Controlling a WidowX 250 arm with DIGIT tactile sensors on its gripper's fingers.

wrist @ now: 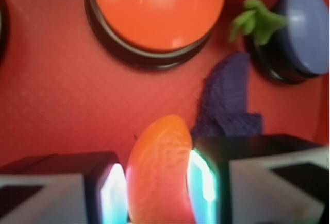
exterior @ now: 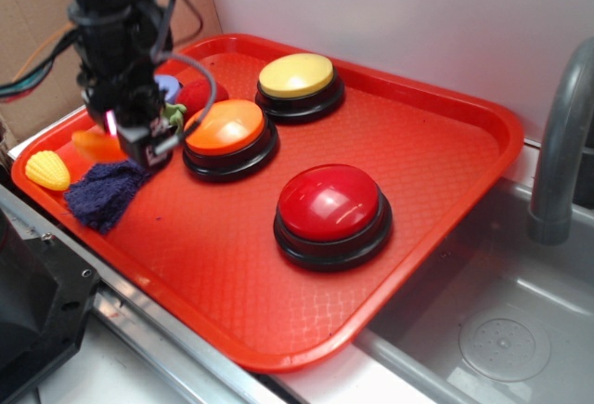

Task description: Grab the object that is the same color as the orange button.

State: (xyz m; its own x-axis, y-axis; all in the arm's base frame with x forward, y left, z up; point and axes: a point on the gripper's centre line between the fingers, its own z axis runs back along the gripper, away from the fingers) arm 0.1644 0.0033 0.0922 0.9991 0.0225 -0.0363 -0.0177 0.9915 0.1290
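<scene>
Views differ in what they give us. From the exterior camera we see the whole red tray (exterior: 436, 144) with three big push buttons on black bases: the orange button (exterior: 225, 128), a yellow button (exterior: 296, 76) behind it, and a red button (exterior: 331, 203) nearer the front. The black arm (exterior: 116, 42) stands over the tray's left end, and its bulk hides most of what the hand (exterior: 139, 144) is doing; only a sliver of the orange wedge (exterior: 96, 144) shows to the left of it. A small yellow ridged toy (exterior: 47, 170) lies at the tray's left edge, a purple cloth (exterior: 107, 192) just beside it below the hand, and to the right a metal faucet (exterior: 561, 144) rises over a sink (exterior: 501, 330).

The wrist camera fills in what is hidden. There we see the orange wedge (wrist: 159, 172) sitting directly between the two fingers (wrist: 203, 180), both pads right against its sides, so the hand (wrist: 156, 190) is clamped on it. The wedge is glossy, curved like a crescent, with a finely dimpled skin, and its colour matches the orange button (wrist: 157, 10) above it. The purple cloth (wrist: 229, 103) lies just beyond the wedge's tip, and a blue round piece (wrist: 304, 28) with a green leafy bit (wrist: 255, 23) sits at upper right. The wedge is clear of the tray.
</scene>
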